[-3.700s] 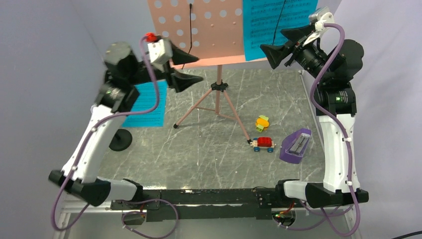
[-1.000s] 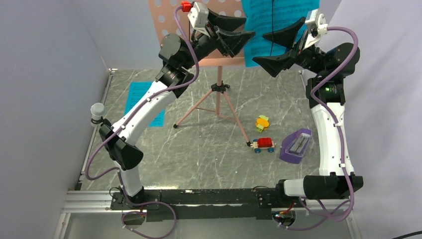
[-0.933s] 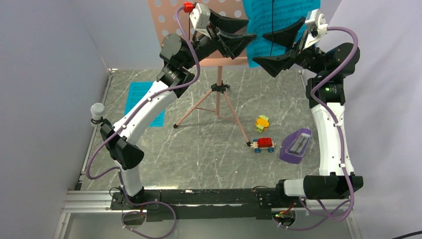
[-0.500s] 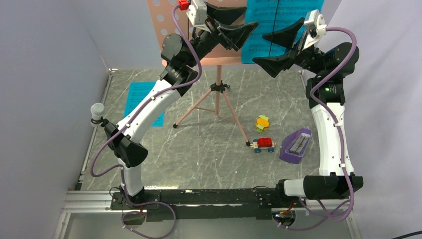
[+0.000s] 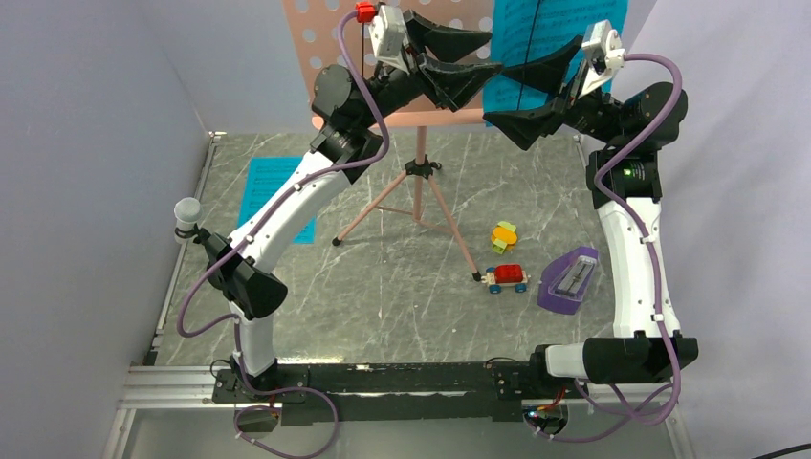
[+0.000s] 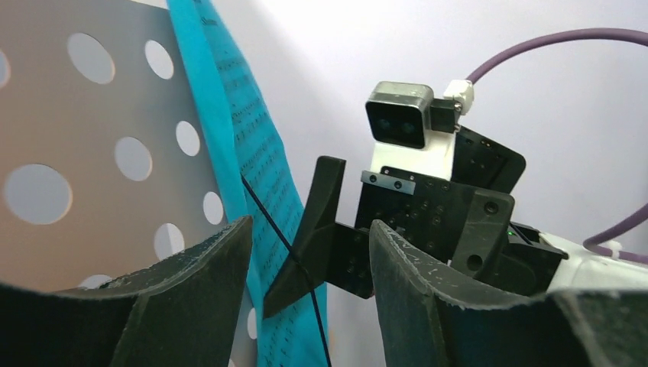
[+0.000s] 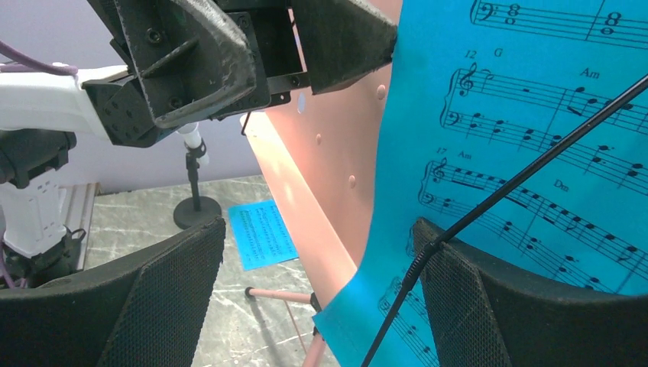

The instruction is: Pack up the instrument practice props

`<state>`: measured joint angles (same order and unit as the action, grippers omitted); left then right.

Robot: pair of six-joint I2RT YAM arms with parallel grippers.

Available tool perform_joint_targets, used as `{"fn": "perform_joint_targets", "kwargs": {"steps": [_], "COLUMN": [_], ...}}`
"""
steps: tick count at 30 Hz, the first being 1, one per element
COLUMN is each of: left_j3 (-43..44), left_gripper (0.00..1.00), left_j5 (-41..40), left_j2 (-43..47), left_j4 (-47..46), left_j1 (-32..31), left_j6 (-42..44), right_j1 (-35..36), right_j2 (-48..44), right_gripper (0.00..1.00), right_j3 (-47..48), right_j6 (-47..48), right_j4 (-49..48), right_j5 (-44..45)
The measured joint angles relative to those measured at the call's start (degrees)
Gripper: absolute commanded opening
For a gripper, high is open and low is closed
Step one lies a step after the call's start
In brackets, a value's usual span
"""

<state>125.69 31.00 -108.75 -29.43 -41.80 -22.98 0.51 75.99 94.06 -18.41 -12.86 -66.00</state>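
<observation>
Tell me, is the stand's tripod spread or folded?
Spread. In the top view its legs splay from the hub down to the table, holding the stand upright.

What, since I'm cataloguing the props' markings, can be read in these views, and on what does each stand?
"12": cyan sheet on the music stand, start of the upper staff, right wrist view.
"G": same staff.
"Am": same staff, further right.
"17": staff below.
"Am": beside that 17.
"Dm": same lower staff.
Second cyan sheet, lying flat: print too small to read.
Metronome: no readable marking.
</observation>
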Motion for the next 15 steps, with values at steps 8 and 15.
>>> {"fn": "perform_joint_targets", "kwargs": {"steps": [8,15], "left_j3": [-0.81,-0.81], "left_gripper": [0.72,0.74], "left_j5": [-5.84,-16.31], "left_j2": [0.0,0.0], "left_j4": [1.14,1.16], "left_j1": [-0.17,-0.83], "left_j6": [-2.08,-3.45], "right_j1": [0.7,1.05], "right_j2": [0.52,0.68], "right_gripper": [0.92,0.91], "right_j3": [0.04,0.04], "right_j6": [0.31,0.83], "right_j4": [0.37,0.72], "right_j5": [0.02,0.07]}}
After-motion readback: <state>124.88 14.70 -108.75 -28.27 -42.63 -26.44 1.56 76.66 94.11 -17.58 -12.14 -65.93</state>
